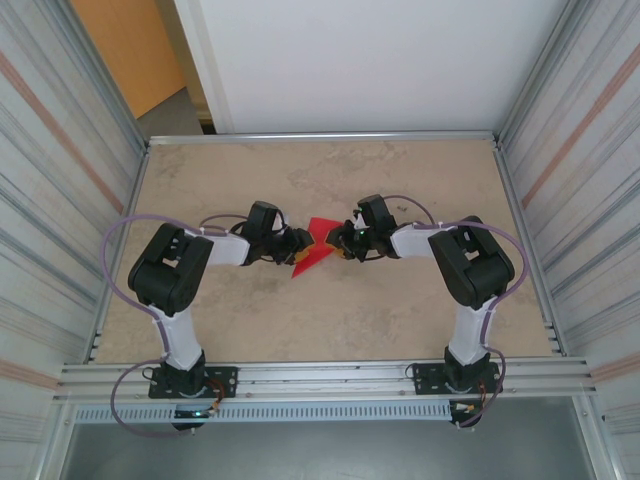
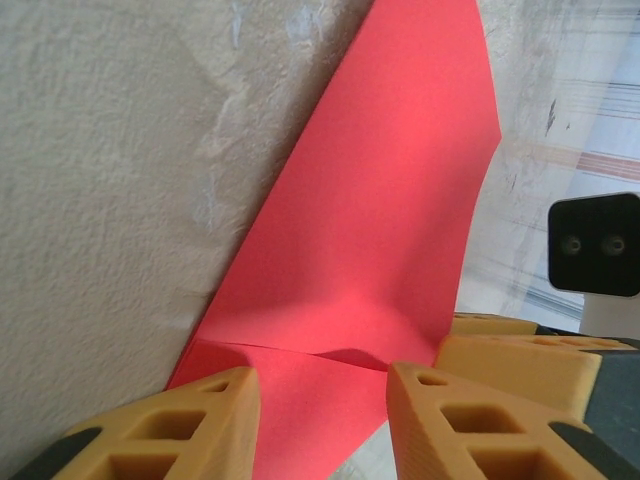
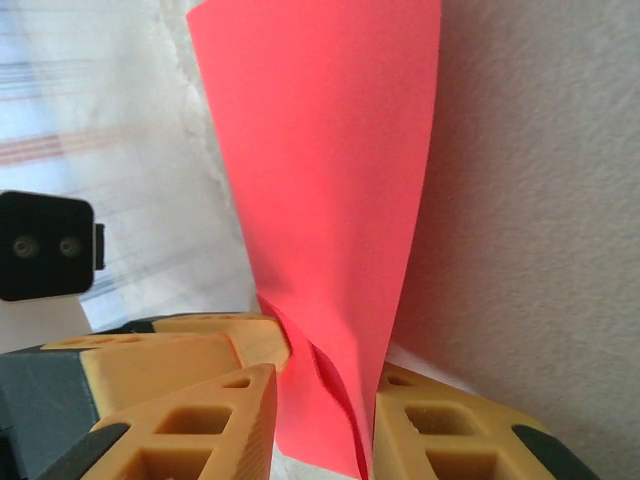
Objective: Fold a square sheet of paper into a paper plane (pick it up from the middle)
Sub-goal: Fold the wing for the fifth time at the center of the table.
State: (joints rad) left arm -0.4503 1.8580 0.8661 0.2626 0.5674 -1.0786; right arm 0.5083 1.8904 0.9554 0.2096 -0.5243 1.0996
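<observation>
The red sheet of paper (image 1: 312,250), folded into a pointed, layered shape, lies mid-table between my two grippers. My left gripper (image 1: 300,243) is low over its left end. In the left wrist view the paper (image 2: 380,200) lies flat with a crease across it, and the left gripper (image 2: 322,420) stands open, one finger on each side above it. My right gripper (image 1: 345,242) is at the right end. There a flap of the paper (image 3: 330,180) stands up between the fingers of the right gripper (image 3: 325,420). It bows loosely in the gap and leans on the right finger (image 3: 440,430).
The table (image 1: 400,310) is beige and mottled, with pale striped walls (image 1: 580,200) to the left and right and a rail along the near edge. The two grippers face each other closely. The right gripper's fingers (image 2: 520,350) show in the left wrist view, and the left gripper's fingers (image 3: 180,345) in the right wrist view.
</observation>
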